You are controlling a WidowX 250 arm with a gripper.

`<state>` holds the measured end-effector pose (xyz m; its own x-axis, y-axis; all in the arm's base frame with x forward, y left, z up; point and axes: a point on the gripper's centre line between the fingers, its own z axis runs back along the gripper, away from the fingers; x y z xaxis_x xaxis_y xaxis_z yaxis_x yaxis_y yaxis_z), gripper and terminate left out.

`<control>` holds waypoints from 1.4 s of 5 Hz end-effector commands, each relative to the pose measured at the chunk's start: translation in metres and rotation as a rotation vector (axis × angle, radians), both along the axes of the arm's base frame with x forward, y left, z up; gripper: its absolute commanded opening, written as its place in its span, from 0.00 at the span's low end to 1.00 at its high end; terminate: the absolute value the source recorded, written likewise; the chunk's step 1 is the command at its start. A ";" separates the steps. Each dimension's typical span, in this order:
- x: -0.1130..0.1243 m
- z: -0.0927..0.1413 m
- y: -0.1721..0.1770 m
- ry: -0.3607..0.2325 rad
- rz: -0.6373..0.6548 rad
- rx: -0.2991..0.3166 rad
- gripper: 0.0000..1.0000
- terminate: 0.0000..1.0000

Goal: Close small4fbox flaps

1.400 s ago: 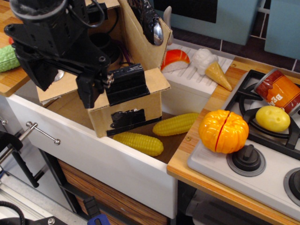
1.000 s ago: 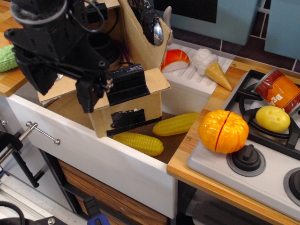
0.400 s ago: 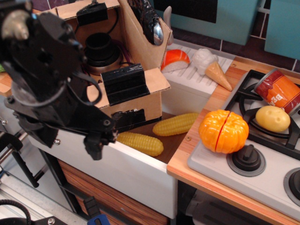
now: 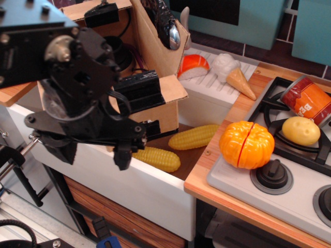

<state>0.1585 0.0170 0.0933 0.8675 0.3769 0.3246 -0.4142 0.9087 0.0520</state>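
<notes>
The small brown cardboard box (image 4: pixel 168 111) stands in the white sink (image 4: pixel 155 194), largely hidden behind my arm. Its front flap (image 4: pixel 173 88), bearing black tape (image 4: pixel 138 90), lies folded outward, away from the opening. The right flap (image 4: pixel 150 49) stands up and the back flap (image 4: pixel 83 9) is raised; the fourth flap is hidden. Black tape patches (image 4: pixel 151 128) show on the front. My black gripper (image 4: pixel 123 156) hangs in front of the box at the sink's front wall, below flap level. Its fingers show as one prong, shut and empty.
Two toy corn cobs (image 4: pixel 158 157) (image 4: pixel 194 136) lie in the sink beside the box. A spoon (image 4: pixel 173 36) and dark items sit inside the box. A sushi piece (image 4: pixel 192 66) and ice cream cone (image 4: pixel 235 77) rest behind. An orange pumpkin (image 4: pixel 246 144), can (image 4: pixel 307 98) and potato (image 4: pixel 301 130) are on the stove.
My arm has swung down and forward, from over the box's left flap to in front of the box, then slightly right. The taped front flap stays folded outward.
</notes>
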 end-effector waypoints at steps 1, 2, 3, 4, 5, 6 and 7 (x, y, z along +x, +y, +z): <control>0.016 -0.003 0.008 -0.004 0.019 -0.030 1.00 0.00; 0.023 0.000 0.013 -0.013 0.045 0.002 1.00 0.00; 0.030 0.001 0.016 -0.020 0.030 0.018 1.00 0.00; 0.034 0.010 0.021 -0.034 0.013 0.069 1.00 0.00; 0.042 0.024 0.029 -0.047 -0.011 0.129 1.00 0.00; 0.052 0.041 0.038 -0.058 -0.046 0.197 1.00 0.00; 0.065 0.054 0.049 -0.063 -0.080 0.229 1.00 0.00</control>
<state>0.2196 0.0682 0.1386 0.8845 0.2119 0.4155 -0.3350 0.9085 0.2499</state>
